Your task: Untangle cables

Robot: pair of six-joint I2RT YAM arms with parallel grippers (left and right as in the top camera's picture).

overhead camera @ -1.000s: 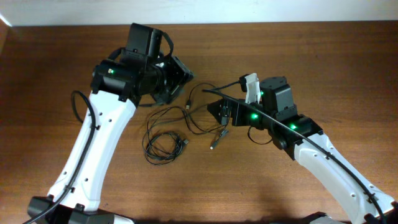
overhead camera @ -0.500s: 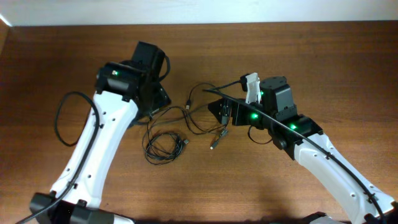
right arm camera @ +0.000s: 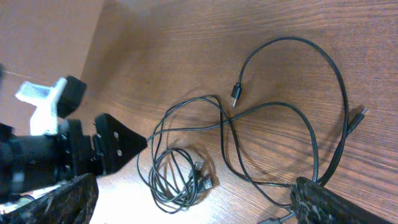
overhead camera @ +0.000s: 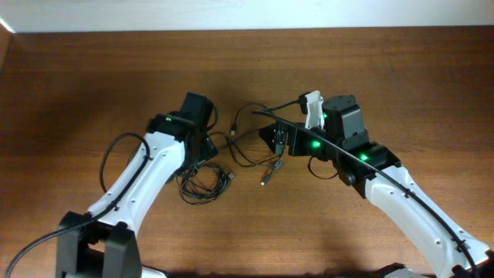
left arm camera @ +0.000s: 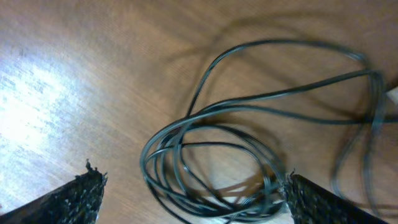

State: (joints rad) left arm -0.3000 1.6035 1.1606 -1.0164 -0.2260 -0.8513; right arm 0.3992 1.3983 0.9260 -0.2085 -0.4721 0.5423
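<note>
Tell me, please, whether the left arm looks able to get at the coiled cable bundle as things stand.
Probably yes: the left end effector hovers open directly over the coiled cable bundle. In the wrist view the loops lie between its fingers, with nothing in the way.

A table [overhead camera: 401, 69] of brown wood, its grain running side to side, fills nearly every view. A pale strip [overhead camera: 247, 14] runs along its far edge in the overhead view. In the left wrist view, glare [left arm camera: 28, 102] whitens the wood at left.
</note>
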